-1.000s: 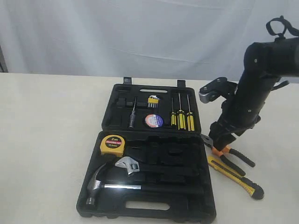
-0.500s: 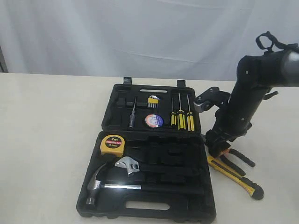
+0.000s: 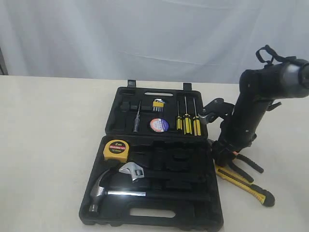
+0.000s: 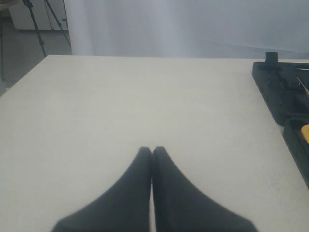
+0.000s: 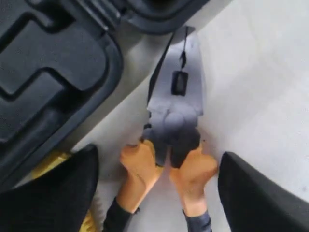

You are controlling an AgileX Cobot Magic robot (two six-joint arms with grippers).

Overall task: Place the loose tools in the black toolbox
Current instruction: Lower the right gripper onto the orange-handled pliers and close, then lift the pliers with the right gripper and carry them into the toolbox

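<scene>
The black toolbox (image 3: 193, 203) lies open in the middle of the table. The yellow "2m" tape measure (image 3: 116, 150) sits in its near half and the dark tape roll (image 3: 159, 125) in its far half. The orange-and-black pliers (image 3: 244, 163) and the yellow-and-black utility knife (image 3: 247, 186) lie on the table right of the box. My right gripper (image 3: 222, 155) is down over the pliers. In the right wrist view it (image 5: 159, 157) is open, with the pliers' (image 5: 175, 116) orange handles between its fingers. My left gripper (image 4: 152, 151) is shut and empty above bare table.
A claw hammer (image 3: 104, 186) and an adjustable wrench (image 3: 133, 170) fill the box's near half. Three yellow screwdrivers (image 3: 187, 121), hex keys (image 3: 158, 104) and a thin dark screwdriver (image 3: 137, 118) sit in the far half. The toolbox edge (image 5: 53, 72) lies close beside the pliers.
My right arm has come down and a little leftward, bringing the open gripper round the pliers' handles. The utility knife has shifted slightly; the other tools and the box have not moved.
</scene>
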